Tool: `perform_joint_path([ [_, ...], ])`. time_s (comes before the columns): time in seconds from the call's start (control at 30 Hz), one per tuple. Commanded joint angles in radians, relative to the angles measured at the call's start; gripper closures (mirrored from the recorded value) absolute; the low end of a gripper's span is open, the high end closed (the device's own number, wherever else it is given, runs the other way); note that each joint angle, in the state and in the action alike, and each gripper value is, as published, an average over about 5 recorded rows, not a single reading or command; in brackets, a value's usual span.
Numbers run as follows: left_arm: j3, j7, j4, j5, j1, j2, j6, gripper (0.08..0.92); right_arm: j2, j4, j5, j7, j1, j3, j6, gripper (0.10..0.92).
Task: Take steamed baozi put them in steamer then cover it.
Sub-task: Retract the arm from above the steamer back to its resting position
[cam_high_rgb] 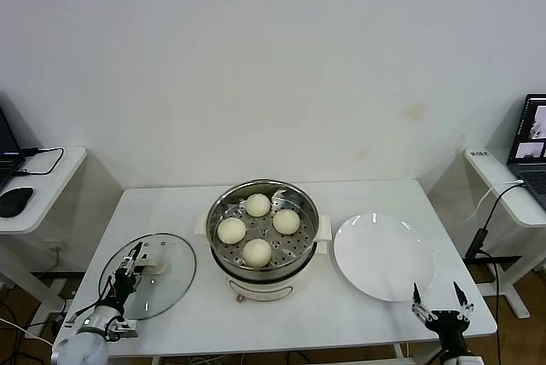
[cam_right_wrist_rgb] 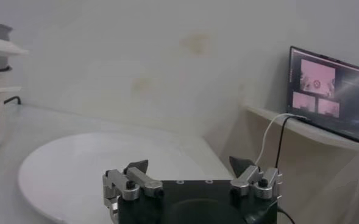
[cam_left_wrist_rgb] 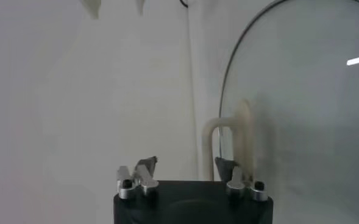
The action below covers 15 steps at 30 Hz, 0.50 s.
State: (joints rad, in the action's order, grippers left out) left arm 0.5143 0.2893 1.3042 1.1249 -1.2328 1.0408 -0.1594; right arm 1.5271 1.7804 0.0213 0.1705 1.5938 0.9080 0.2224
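**Lid's on the left arm's side, handle right at its fingers**

All 4 steamed baozi (cam_high_rgb: 258,228) sit in the steamer (cam_high_rgb: 264,237) mid-table, so I'd say only covering is left. The cover (cam_high_rgb: 149,275) lies flat at the steamer's 9 o'clock. Left gripper (cam_high_rgb: 134,261) is over its handle (cam_left_wrist_rgb: 235,145), fingers partway apart on either side; can't tell if they're gripping. Right gripper (cam_high_rgb: 442,298) is spread wide, idle at 5 o'clock of the plate (cam_high_rgb: 383,256). Left is much nearer.
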Motion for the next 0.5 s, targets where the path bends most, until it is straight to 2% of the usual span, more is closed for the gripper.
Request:
perform_joint_path([
  [0.03,-0.004,0.004,-0.039,-0.015,0.017,-0.001,-0.015,0.502,0.002,-0.002,0.007,0.0,0.002,-0.003,0.004,0.203],
  [0.37,-0.002,0.036,-0.062,-0.028,0.023,0.001,-0.047,0.787,0.0,0.003,-0.011,0.008,0.009,-0.013,0.0,0.203],
  [0.5,0.019,0.057,-0.012,-0.043,-0.003,0.001,-0.047,0.853,0.0,0.01,0.009,0.009,0.014,-0.012,0.003,0.203],
])
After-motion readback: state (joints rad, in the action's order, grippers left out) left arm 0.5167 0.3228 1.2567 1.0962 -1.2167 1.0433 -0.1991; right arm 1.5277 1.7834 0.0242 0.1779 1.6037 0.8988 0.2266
